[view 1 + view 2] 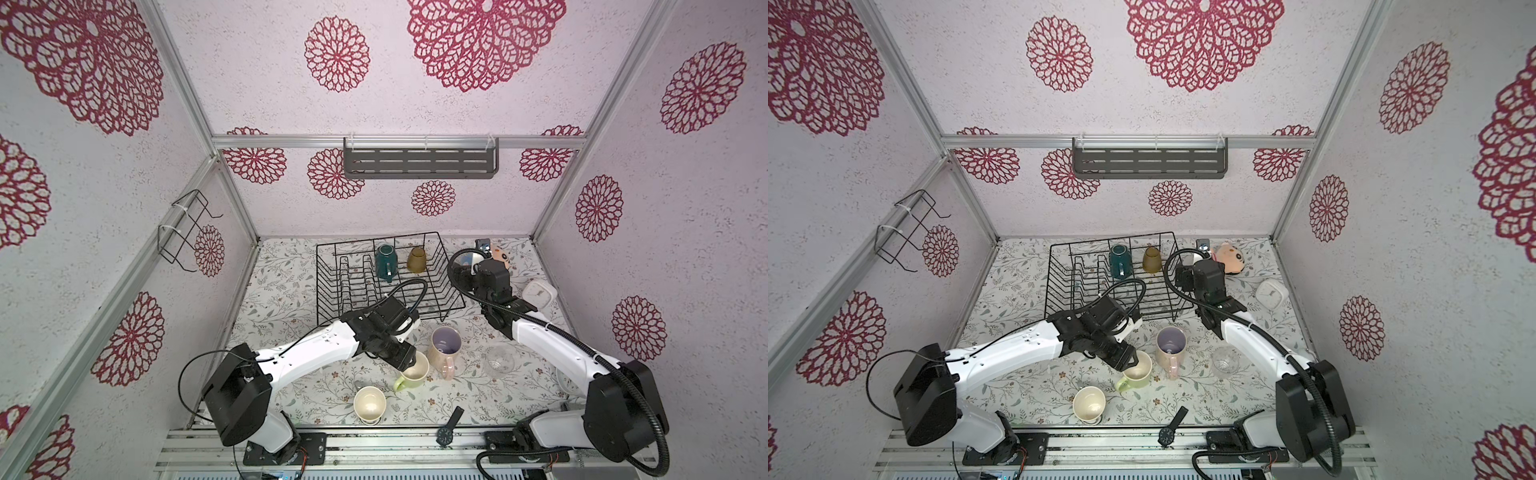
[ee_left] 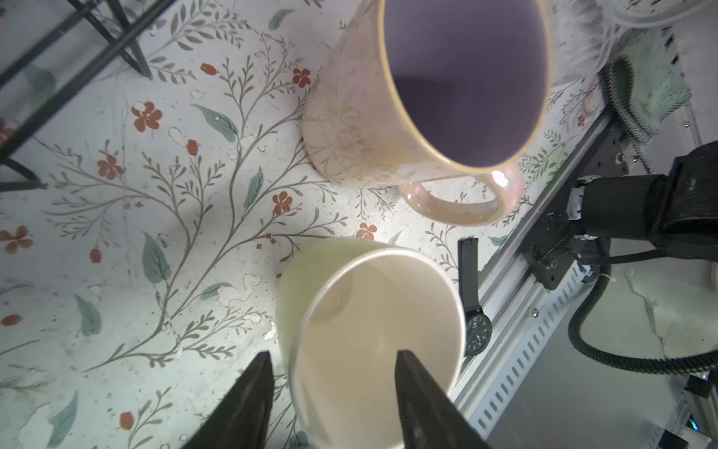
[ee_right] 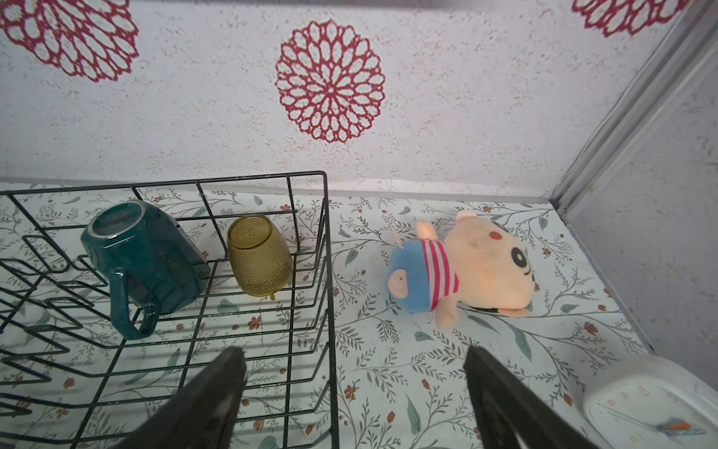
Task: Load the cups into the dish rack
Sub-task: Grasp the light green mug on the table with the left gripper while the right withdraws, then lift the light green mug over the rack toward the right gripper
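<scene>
Here the left tool point(image 2: 332, 373) straddles the yellow-green mug's point(image 2: 373, 330) rim.

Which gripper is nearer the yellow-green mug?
Left. The left gripper straddles the yellow-green mug wall, one finger inside; the right gripper is far off, by the dish rack.

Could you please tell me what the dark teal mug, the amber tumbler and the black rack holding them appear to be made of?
Dark teal mug: likely glazed ceramic, given its glossy sheen and opaque walls.
Amber tumbler: textured glass, by its translucence and dimpled surface.
Black wire dish rack: thin metal wire, apparently coated black; whether paint or plastic, I cannot tell.
</scene>
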Robot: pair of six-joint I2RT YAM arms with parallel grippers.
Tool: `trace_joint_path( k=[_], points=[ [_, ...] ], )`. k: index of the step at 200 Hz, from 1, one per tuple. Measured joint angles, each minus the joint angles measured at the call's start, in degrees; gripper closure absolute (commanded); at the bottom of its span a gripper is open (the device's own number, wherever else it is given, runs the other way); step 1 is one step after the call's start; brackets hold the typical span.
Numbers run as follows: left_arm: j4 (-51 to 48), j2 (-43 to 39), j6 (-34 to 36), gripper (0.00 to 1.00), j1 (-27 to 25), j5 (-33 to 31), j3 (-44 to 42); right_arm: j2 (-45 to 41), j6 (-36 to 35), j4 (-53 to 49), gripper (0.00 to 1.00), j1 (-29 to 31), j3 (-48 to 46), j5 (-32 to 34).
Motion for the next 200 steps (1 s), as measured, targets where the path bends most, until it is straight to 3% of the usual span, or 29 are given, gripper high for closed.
trace_joint_path(
  k=[31,76,94,150,200],
  points=[
    [-1.1,3.9,0.5,0.48,0.0,-1.7,1.8,-0.7,0.7,0.5,0.08,0.0,-0.4,0.5],
    [-2.2,9.0,1.0,0.87,0.0,-4.1,4.2,-2.1,1.2,1.2,0.08,0.0,-1.2,0.6],
    [-3.5,9.0,1.2,0.98,0.2,-5.4,4.1,-2.6,1.4,1.4,0.08,0.0,-1.6,0.8],
    [-6.2,4.0,2.4,1.00,2.4,-5.9,3.7,-4.1,1.4,1.4,0.08,-0.3,-2.6,1.4],
    [-7.0,-10.3,2.7,1.00,13.5,2.8,3.7,-7.3,3.0,1.1,0.01,-0.4,-4.5,0.7]
  ],
)
